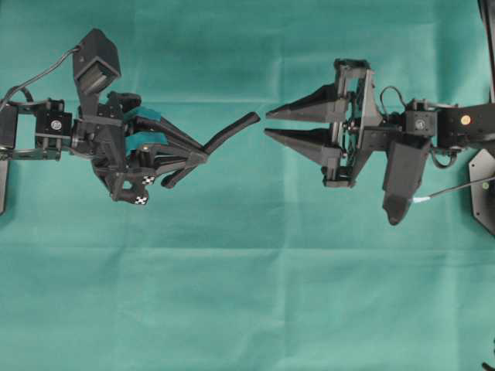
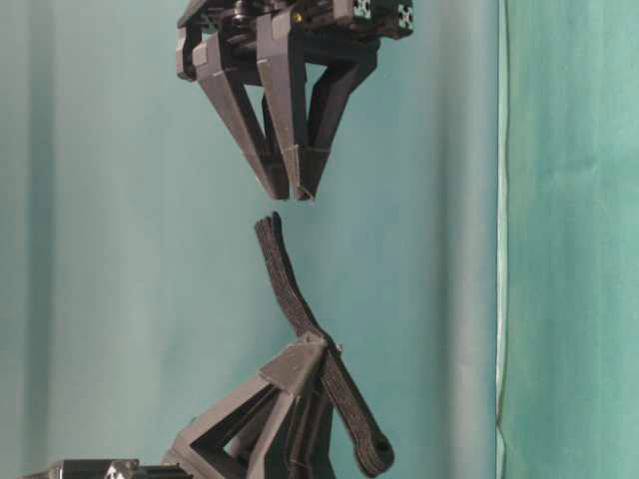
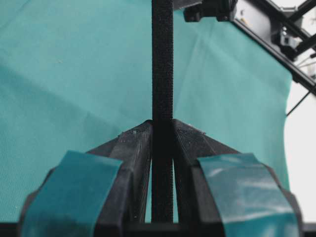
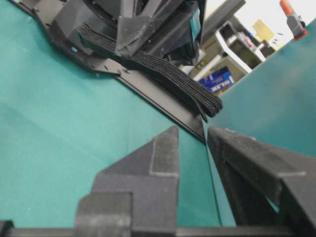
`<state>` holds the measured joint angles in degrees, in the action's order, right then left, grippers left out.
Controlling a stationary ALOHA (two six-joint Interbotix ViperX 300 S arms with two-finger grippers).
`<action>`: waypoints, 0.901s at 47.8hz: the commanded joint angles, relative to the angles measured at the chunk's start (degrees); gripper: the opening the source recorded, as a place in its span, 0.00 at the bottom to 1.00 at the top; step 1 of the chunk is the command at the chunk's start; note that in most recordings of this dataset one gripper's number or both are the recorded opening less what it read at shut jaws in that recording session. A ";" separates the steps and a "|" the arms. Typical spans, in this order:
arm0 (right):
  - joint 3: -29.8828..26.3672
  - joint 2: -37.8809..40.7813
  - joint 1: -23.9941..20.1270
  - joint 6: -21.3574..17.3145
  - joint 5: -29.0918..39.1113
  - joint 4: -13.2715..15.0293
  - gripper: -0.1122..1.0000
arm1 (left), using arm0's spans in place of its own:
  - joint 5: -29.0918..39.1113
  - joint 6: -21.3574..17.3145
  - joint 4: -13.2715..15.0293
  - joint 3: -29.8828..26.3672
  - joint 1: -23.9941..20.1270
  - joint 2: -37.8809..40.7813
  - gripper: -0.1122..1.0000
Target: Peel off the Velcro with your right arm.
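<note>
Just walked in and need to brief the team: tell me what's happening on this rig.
The left gripper, with teal-patched fingers, is clamped on a black Velcro strap above the green cloth. The strap's free end points toward the right gripper. That gripper's jaws are parted, just short of the strap's tip, not touching it. Nothing is peeled yet.

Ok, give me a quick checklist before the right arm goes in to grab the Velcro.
1. Left gripper clamped on the Velcro: ok, strap pinched between its jaws.
2. Free end of the strap sticking out toward the right gripper: ok.
3. Right jaws parted enough to take the strap: ok, a gap shows.
4. Right jaws touching the strap: not ok, a gap remains.
5. Strap tip lined up between the right jaws: cannot tell, it looks slightly off to one side.
</note>
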<state>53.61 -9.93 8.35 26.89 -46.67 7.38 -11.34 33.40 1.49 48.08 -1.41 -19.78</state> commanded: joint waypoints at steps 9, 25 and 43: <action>-2.20 0.18 0.18 0.26 -0.53 0.26 0.15 | -0.62 -0.09 0.09 -0.53 0.00 -0.44 0.19; -3.08 1.23 0.18 0.26 -0.62 1.58 0.15 | -0.62 0.00 0.09 -0.53 -0.09 -0.44 0.19; -3.78 1.41 0.09 0.26 -0.62 2.37 0.15 | -0.62 0.00 0.00 -0.53 0.00 -0.18 0.19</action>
<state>51.33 -8.17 8.44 27.25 -46.67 9.67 -11.43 33.31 1.41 48.08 -1.41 -19.69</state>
